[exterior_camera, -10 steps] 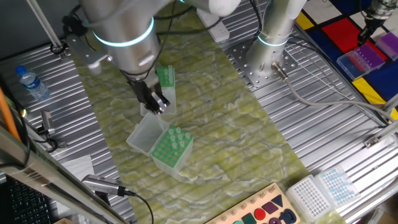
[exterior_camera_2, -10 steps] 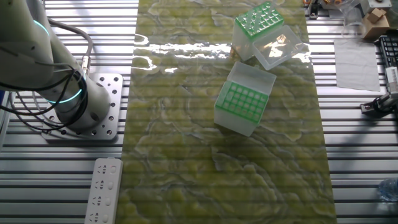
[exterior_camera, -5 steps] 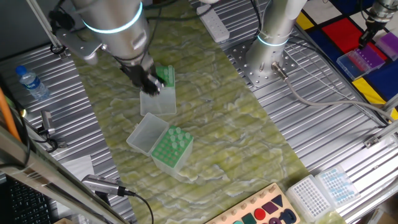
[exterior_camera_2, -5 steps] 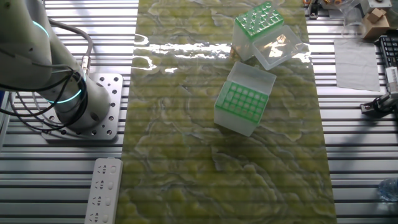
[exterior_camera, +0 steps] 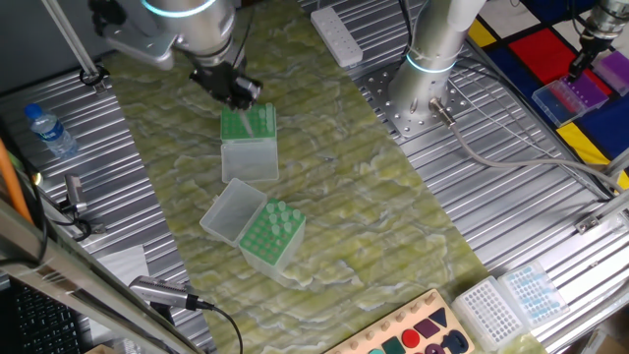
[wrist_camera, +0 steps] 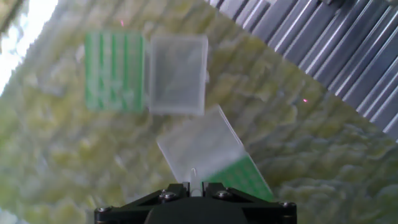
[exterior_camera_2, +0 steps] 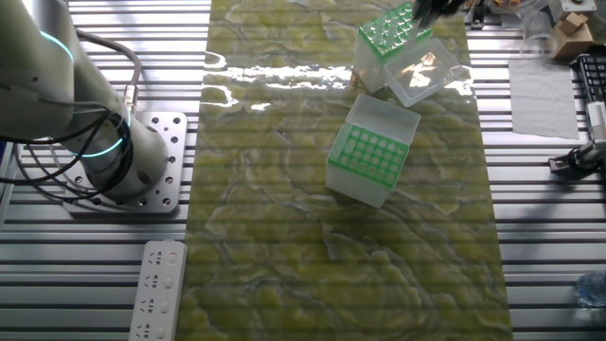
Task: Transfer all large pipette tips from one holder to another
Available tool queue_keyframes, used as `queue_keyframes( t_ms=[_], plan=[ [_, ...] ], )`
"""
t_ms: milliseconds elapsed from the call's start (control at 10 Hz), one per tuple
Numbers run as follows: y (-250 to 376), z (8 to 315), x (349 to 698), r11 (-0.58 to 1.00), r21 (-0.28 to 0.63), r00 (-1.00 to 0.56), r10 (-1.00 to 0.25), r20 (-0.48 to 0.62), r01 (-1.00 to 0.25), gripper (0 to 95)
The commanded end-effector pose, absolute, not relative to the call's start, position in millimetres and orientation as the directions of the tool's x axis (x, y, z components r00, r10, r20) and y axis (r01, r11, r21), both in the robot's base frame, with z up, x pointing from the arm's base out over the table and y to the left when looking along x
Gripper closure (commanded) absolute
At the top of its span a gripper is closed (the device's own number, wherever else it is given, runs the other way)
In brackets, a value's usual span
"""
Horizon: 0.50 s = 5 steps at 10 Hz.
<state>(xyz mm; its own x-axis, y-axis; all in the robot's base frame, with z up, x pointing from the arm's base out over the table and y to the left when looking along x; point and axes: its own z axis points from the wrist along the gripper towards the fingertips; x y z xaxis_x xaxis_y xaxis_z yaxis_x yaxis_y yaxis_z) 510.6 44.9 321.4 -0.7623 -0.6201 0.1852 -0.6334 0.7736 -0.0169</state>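
Two green holders stand on the mottled green mat. One holder (exterior_camera: 269, 234) (exterior_camera_2: 390, 30) carries several large pipette tips, and its clear lid (exterior_camera: 230, 208) (exterior_camera_2: 422, 74) hangs open. The other holder (exterior_camera: 246, 123) (exterior_camera_2: 364, 155) (wrist_camera: 114, 71) shows a few tips in a mostly bare grid of holes beside its open lid (wrist_camera: 177, 74). High above the table, my gripper (exterior_camera: 239, 93) (exterior_camera_2: 437, 8) (wrist_camera: 194, 185) is shut on one pale large pipette tip (wrist_camera: 193, 176). In the hand view the tip points down at the edge of the emptier holder and its lid (wrist_camera: 198, 149).
A second arm's base (exterior_camera: 432, 59) is bolted to the ribbed metal table right of the mat. A power strip (exterior_camera: 336, 36) (exterior_camera_2: 159, 289) lies near it. There is a water bottle (exterior_camera: 49, 130) at the left and more tip racks (exterior_camera: 511, 300) at the front right.
The gripper has moved steadily sideways above the table over the last second, and its tips now show at the top edge of the other fixed view. Neither holder has moved.
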Motion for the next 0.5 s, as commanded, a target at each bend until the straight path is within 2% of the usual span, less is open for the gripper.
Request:
queue_keyframes(
  t_ms=[100, 500],
  plan=[
    [23, 308, 493, 0.726, -0.02, -0.714, -0.67, 0.201, -0.687, 95.0],
    [11, 293, 479, 0.708, -0.024, -0.697, -0.688, 0.204, -0.706, 95.0]
  ],
)
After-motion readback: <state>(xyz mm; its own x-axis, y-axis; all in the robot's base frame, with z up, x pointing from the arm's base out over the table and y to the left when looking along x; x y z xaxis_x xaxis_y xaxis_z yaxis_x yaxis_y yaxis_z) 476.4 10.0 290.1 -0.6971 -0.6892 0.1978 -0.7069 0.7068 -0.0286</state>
